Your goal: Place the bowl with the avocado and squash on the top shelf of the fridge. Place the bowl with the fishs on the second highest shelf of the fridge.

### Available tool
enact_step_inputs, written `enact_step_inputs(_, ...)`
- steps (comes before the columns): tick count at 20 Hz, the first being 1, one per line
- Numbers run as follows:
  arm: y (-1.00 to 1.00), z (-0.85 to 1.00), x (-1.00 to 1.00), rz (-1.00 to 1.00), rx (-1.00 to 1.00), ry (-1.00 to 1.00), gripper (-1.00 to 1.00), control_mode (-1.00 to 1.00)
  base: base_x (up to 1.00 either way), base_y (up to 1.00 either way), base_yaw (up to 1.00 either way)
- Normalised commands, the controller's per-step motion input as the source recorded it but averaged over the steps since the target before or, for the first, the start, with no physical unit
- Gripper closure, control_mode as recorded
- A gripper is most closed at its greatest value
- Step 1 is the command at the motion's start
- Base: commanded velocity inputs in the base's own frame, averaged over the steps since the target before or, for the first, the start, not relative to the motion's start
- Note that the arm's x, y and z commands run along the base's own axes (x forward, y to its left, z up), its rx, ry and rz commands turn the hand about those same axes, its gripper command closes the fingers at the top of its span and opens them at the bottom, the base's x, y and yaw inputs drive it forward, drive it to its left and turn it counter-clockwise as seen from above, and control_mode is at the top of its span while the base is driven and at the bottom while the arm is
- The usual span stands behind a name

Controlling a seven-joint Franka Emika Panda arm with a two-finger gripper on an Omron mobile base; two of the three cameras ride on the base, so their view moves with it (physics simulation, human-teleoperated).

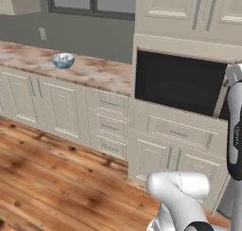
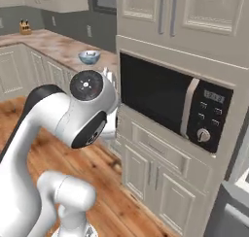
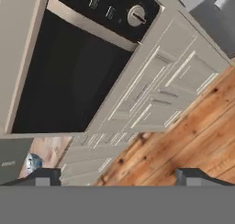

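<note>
The gripper (image 3: 117,177) hangs wide open and empty, facing the black-fronted microwave (image 3: 73,76). Only the bowl with the avocado and squash looks shelved yet: the bowl with the fishs (image 1: 63,60), light blue, glossy and white-rimmed, sits on the marbled surface (image 1: 94,74), well apart from the arm; only that bowl's placement appears left.

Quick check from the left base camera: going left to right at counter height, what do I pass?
Wall outlet → light blue bowl on the marble counter → black-fronted microwave set into the cabinets → the robot's white arm at the right edge.
</note>
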Motion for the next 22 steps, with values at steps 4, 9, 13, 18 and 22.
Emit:
enact_step_inputs(4, 0.00, 0.00, 0.00, 0.00, 0.00, 0.00, -1.00, 1.00, 0.31, 1.00, 0.47)
enact_step_inputs(9, 0.00, 0.00, 0.00, 0.00, 0.00, 0.00, -1.00, 1.00, 0.98, 1.00, 0.08)
enact_step_inputs(13, 0.00, 0.00, 0.00, 0.00, 0.00, 0.00, -1.00, 1.00, 1.00, 0.98, -0.09)
enact_step_inputs(18, 0.00, 0.00, 0.00, 0.00, 0.00, 0.00, -1.00, 1.00, 0.59, -0.44, 0.06)
enact_step_inputs(22, 0.00, 0.00, 0.00, 0.00, 0.00, 0.00, -1.00, 1.00, 1.00, 0.43, 0.00)
